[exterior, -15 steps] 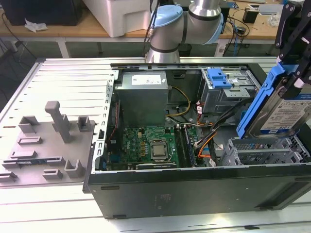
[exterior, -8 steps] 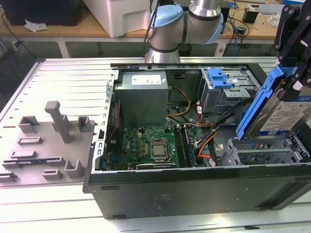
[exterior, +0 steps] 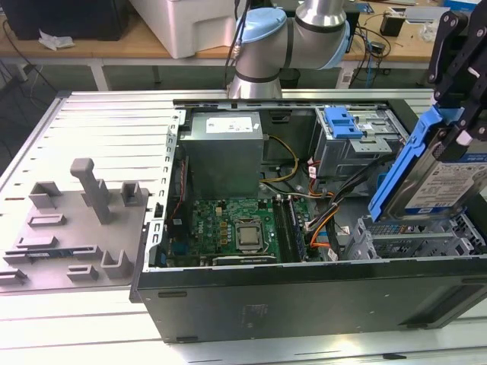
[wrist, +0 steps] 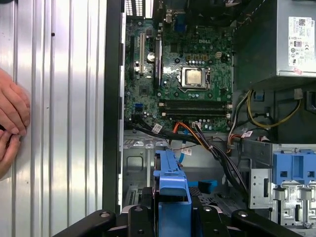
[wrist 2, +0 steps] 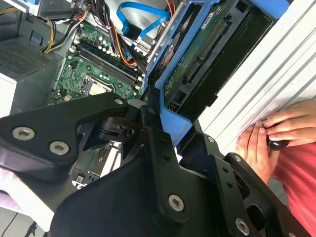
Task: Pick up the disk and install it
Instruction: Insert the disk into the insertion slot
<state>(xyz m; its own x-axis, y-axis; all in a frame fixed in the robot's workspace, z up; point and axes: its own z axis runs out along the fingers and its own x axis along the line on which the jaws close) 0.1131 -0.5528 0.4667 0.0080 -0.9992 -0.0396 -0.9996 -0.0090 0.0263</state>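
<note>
My gripper (exterior: 449, 131) is closed on the disk (exterior: 450, 182); the jaws stand narrow, pinching the upper end of its blue carrier frame (exterior: 399, 171) and nothing else. In the exterior view the disk hangs at the right edge of the frame, steeply tilted, label side towards the camera. Its lower end is over the grey perforated bay (exterior: 415, 237) in the lower right corner of the open computer case (exterior: 304, 296) — whether it touches the bay I cannot tell, but it is not seated.

In the second wrist view my fingers (wrist 2: 158, 148) clamp the blue plastic, and the disk's underside shows its circuit board and connector strip. In the first wrist view the frame runs out from my grip towards the bay floor, with a bundle of cables (wrist: 217, 153) just beside its path. A person's hand (wrist: 12, 113) rests on the ribbed table (wrist: 64, 98), outside the case wall.

I judge the step in hand to be bringing the disk into that bay. To do it well I should take out the tilt and square the frame to the bay walls before any pressing; I hold thin plastic at one end, so the far end can swing — slow, steady motion suits it. The cables must stay out from under the frame; any resistance probably means misalignment, not a need for more force.
</note>
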